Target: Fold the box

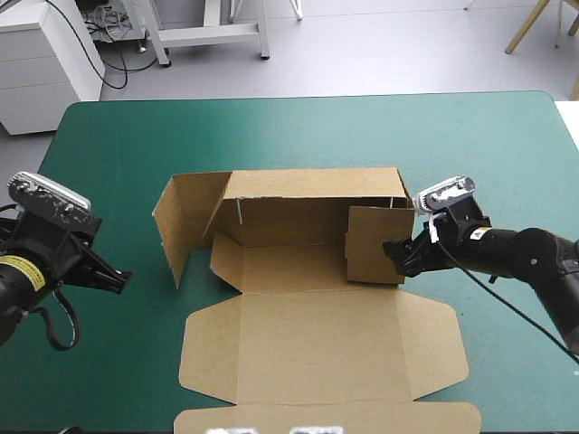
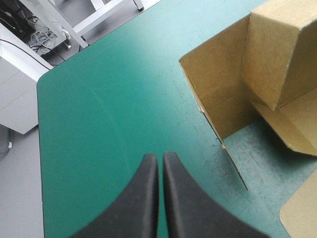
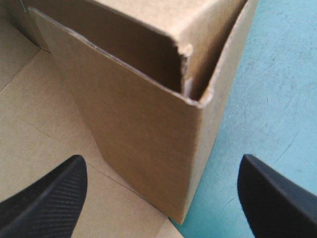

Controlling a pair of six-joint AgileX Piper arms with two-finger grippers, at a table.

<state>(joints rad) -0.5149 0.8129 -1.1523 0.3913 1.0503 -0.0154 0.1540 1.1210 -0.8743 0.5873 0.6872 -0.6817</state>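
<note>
**Box.** The box (image 1: 317,307) sits mid-bench (image 1: 271,127), part-formed. The back wall (image 1: 312,185) is up and the right wall (image 3: 138,129) is up. The left wall (image 1: 181,226) stands but is swung outward. The lid (image 1: 317,348) lies flat toward the near edge.

**Handling (judgement).**
- Light, and stiff across the panels; it should hinge readily only at the creases.
- The thin board edges are likely to buckle or tear if pinched hard.
- The whole sheet could skid on the cover when pushed.
- Best hold: a wall's free upper edge near a corner, or a flat push on a panel close to its crease.

**Right claw** (image 3: 161,163). Spread wide, with one finger on each side of the right wall's near corner. It grips nothing. Contact with the board cannot be confirmed.

**Left claw** (image 2: 159,157). Pressed together and empty, over bare cover, apart from the left wall.
</note>
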